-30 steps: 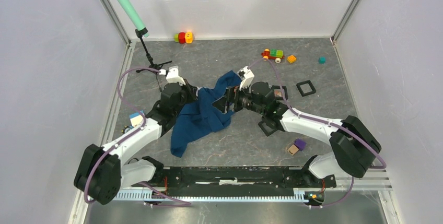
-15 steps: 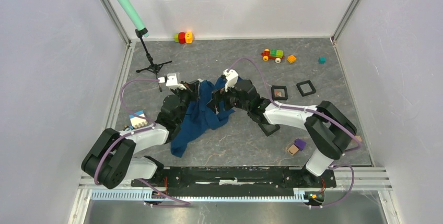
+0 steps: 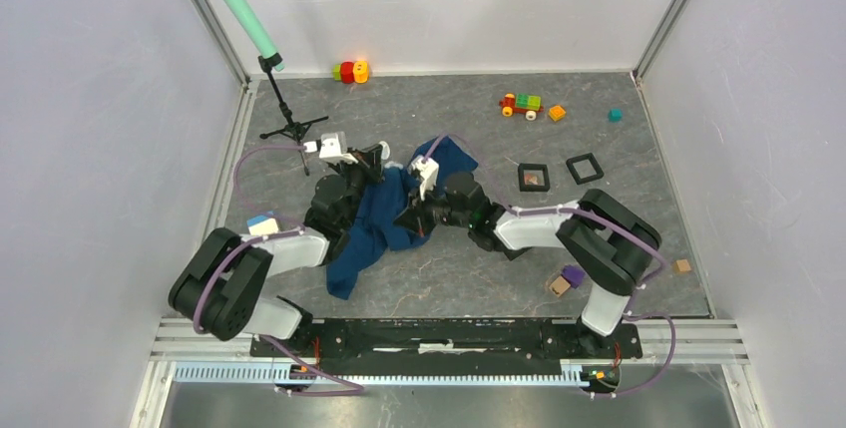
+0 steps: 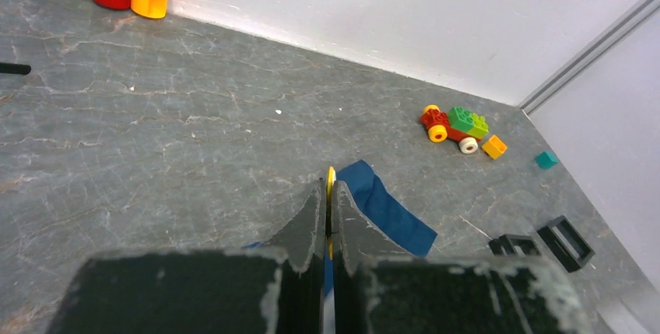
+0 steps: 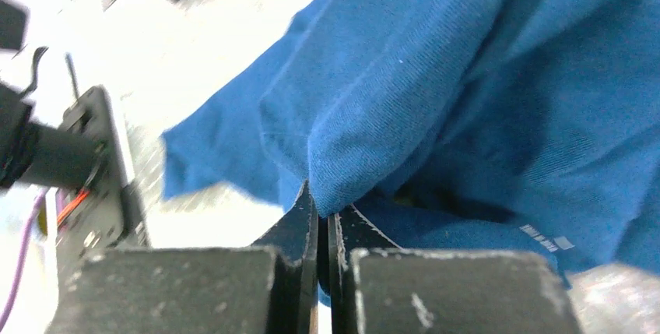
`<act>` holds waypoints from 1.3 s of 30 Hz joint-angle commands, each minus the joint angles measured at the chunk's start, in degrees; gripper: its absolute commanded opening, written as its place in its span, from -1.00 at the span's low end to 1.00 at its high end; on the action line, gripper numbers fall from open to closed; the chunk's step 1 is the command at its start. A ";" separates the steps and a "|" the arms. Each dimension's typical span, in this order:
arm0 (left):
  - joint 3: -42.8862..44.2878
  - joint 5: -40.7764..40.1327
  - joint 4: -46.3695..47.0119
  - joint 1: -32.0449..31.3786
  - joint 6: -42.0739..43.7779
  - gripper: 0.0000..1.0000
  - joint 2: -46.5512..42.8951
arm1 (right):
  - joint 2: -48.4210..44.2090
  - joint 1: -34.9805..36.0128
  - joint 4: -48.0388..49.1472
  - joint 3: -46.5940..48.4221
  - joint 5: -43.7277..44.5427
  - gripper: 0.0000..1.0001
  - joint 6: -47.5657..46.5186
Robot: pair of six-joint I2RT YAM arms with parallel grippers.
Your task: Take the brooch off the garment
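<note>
**Top view:** garment point(image 3: 384, 223) lies crumpled mid-table, btwn the two grippers. Left gripper point(image 3: 377, 157) is at its far-left part and right gripper point(image 3: 405, 219) at its right side. Jaws can't be read from up here.
- Containers: 2 black square frames point(image 3: 584, 168) sit side by side toward the right edge. The one nearer the garment holds sth brownish, too small to name; the other's inside shows table.
- Near the far-right corner: 1 toy car point(image 3: 521, 104), 1 orange cube point(image 3: 557, 113), 1 teal cube point(image 3: 616, 115).
- At the far edge: 1 block row point(image 3: 349, 72) (green, red, yellow).
- Toward the near-right corner: 1 purple block point(image 3: 572, 274) touching 1 tan block point(image 3: 558, 287).

**Left wrist:** fingers are pressed together w/ a thin yellow piece point(image 4: 330, 184) pinched at the tips (brooch or not, can't tell). A blue strip of garment lies just beyond.

**Right wrist:** fingers are closed tight on a fold of the garment, and the cloth bunches over the tips.
</note>
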 commanded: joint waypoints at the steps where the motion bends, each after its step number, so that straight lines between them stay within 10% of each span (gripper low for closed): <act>1: 6.45 -1.55 4.46 0.47 0.22 -0.95 4.41 | -9.47 3.19 2.23 -5.71 -6.44 -1.00 -2.25; 5: 12.04 -3.53 -3.28 1.38 -3.24 -0.95 7.37 | -16.98 5.00 -3.16 -10.98 -2.77 -0.90 -5.75; 8: 14.21 0.95 -8.00 3.38 -9.50 -0.95 6.54 | -21.51 3.57 -9.06 -12.27 3.39 -0.26 -5.30; 17: 12.59 21.04 -23.26 9.67 -28.27 -0.96 -8.00 | -30.26 -2.42 -21.64 -4.51 7.75 0.57 -7.10; 23: 9.31 28.98 -24.81 9.71 -37.10 -0.95 -15.30 | -36.19 -3.95 -18.99 -4.51 23.40 0.07 3.67; 27: 6.92 32.13 -21.84 9.70 -41.99 -0.96 -17.65 | -38.19 -7.12 -8.55 -7.51 12.55 0.64 10.89; 39: 1.20 37.47 -8.00 9.34 -51.69 -0.95 -17.31 | -31.17 -6.26 5.16 -5.46 15.00 0.28 36.12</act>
